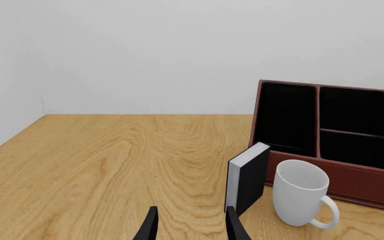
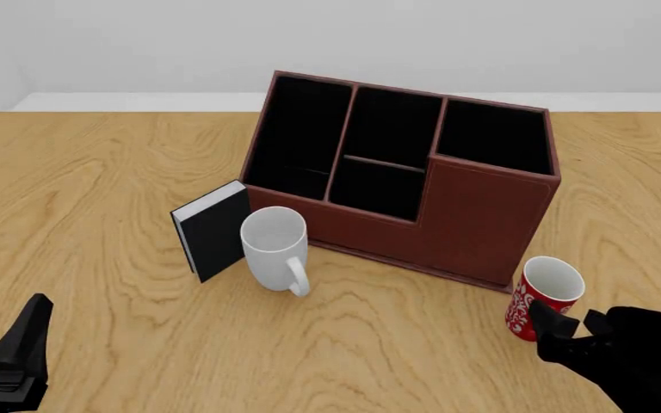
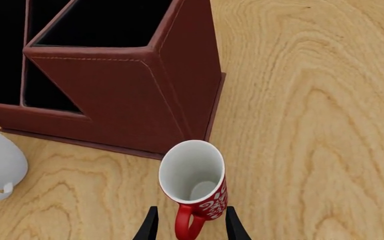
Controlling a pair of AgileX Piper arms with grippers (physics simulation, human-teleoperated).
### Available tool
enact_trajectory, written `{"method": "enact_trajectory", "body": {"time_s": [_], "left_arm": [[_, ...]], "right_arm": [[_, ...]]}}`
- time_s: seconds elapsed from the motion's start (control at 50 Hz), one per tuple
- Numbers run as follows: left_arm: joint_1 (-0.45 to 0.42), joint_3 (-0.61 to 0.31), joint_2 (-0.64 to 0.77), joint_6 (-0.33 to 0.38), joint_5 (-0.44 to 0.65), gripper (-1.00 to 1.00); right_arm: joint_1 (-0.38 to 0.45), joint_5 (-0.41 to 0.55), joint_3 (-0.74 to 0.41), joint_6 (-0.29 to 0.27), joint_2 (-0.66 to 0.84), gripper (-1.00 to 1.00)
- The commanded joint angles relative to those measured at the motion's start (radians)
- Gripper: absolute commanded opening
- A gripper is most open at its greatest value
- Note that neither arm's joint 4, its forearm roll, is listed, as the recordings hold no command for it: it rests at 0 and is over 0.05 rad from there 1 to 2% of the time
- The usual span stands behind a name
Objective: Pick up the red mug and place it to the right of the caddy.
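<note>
The red mug stands upright on the table by the caddy's near right corner, its white inside showing. Its red handle points back toward my right gripper, which is open with a finger on each side of the handle and not touching it. In the front view the red mug is at the lower right, with the right gripper just in front of it. The dark reddish-brown caddy fills the middle of the table. My left gripper is open and holds nothing, low at the near left.
A plain white mug and a small black book leaning upright stand in front of the caddy's left end. The caddy wall rises just beyond the red mug. Bare wood lies to the caddy's right.
</note>
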Motion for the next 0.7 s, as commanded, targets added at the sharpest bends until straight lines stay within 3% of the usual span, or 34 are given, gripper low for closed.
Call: {"method": "enact_trajectory", "body": {"time_s": [0.02, 0.7], "left_arm": [[0.0, 0.0, 0.0, 0.0, 0.0, 1.0], [0.0, 0.0, 0.0, 0.0, 0.0, 1.0]], "right_arm": [[-0.002, -0.017, 0.0, 0.009, 0.028, 1.0], [0.003, -0.111, 0.0, 0.035, 0.148, 1.0]]}}
